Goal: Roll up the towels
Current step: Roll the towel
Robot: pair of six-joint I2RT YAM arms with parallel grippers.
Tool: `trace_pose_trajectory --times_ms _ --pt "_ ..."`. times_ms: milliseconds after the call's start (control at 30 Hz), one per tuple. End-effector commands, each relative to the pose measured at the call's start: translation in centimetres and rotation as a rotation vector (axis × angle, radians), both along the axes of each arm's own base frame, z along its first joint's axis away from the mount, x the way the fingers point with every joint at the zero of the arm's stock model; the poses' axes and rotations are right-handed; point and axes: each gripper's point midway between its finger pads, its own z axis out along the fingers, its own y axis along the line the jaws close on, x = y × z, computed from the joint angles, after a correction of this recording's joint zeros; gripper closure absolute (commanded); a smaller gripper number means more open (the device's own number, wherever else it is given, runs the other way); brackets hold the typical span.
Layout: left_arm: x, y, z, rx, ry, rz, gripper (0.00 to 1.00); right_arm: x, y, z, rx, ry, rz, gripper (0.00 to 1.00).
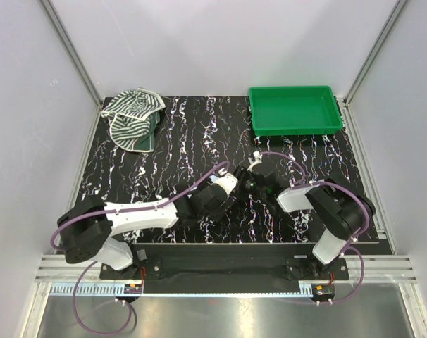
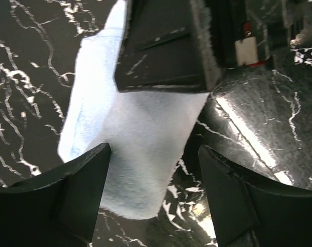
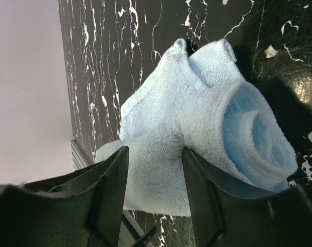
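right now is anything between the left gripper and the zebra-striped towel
Nothing visible does. Only bare marbled mat lies between the left gripper and the zebra-striped towel in the far left corner; the green tray sits far right, off that path.

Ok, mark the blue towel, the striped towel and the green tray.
blue towel (image 3: 251, 135): right wrist view, rolled end.
striped towel (image 1: 131, 115): top view, crumpled middle.
green tray (image 1: 291, 111): top view, bare floor.
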Motion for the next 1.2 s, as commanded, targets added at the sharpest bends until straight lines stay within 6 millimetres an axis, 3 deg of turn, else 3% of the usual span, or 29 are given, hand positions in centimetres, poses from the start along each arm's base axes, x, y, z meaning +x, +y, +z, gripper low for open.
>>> trace_pose_trajectory --times_ms 0,133,633,1000,1167 --pt "1.5 0.1 3.4 -0.065 -0.113 0.026 0.24 -4.0 -3.0 -7.5 -0.218 0.201 0.02 0.45" --pt "2.1 0.7 4.3 -0.073 -0.135 0.051 0.23 -3.9 -2.8 -7.7 -0.219 0.204 0.023 0.45" --pt "-0.2 0.7 -1.3 -0.106 0.067 0.056 0.23 -2.9 -2.9 -6.9 -0.283 0.191 0.029 0.45" --pt "-2.2 -0.1 -2.1 -0.156 0.14 0.034 0.25 -0.1 -5.2 -4.8 -0.358 0.162 0.0 0.42" --pt "-2.8 -0.1 -3.8 -0.136 0.189 0.079 0.4 0.5 -5.6 -4.2 -0.365 0.153 0.017 0.41"
